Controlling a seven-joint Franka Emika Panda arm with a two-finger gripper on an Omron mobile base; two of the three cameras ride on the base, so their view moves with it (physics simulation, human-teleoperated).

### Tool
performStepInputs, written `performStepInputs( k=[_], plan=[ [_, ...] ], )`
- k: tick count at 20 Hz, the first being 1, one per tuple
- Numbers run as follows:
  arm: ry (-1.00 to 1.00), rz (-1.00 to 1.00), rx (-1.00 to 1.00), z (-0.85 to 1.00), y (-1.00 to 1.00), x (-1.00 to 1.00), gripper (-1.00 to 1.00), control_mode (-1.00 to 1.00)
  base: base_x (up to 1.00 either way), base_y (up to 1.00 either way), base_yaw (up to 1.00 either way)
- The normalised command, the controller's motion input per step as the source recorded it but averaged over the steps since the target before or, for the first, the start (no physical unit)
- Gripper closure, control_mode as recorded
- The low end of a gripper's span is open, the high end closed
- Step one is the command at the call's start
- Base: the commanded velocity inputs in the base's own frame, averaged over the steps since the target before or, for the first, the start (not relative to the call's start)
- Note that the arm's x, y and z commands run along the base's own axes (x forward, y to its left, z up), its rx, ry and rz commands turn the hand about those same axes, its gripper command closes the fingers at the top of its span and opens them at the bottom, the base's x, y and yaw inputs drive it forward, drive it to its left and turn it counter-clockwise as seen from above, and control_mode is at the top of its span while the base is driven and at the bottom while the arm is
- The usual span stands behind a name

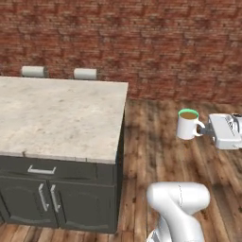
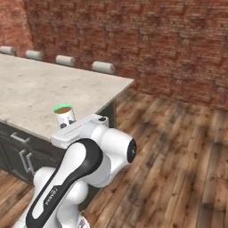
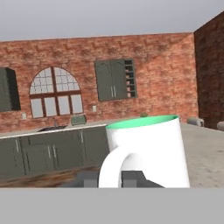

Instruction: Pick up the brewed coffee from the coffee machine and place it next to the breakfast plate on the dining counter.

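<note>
Coffee (image 1: 188, 124) rides upright in your gripper (image 1: 204, 130), jaws pinched on the mug's handle, out over the wood plank floor (image 1: 156, 156) just off the dining counter's (image 1: 61, 116) end. You've got bare beige stone on the counter near its corner, dark cabinet doors (image 1: 47, 198) beneath, grey stool backs (image 1: 85, 73) along its far edge, and a red brick wall (image 1: 142, 42) beyond. Between mug and counter, nothing blocks you.
</note>
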Motion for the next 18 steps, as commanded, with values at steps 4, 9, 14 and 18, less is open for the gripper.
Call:
performStepInputs(
  k=[4, 9, 14, 18],
  plan=[
    [0.00, 0.00, 0.00, 0.00, 0.00, 0.00, 1.00, 1.00, 0.82, -1.00, 0.25],
    [0.00, 0.00, 0.00, 0.00, 0.00, 0.00, 1.00, 1.00, 0.90, -1.00, 0.25],
    [0.00, 0.00, 0.00, 0.00, 0.00, 0.00, 1.00, 1.00, 0.99, -0.98, 0.25],
    [0.00, 0.00, 0.00, 0.00, 0.00, 0.00, 1.00, 1.00, 0.99, -1.00, 0.26]
  ],
)
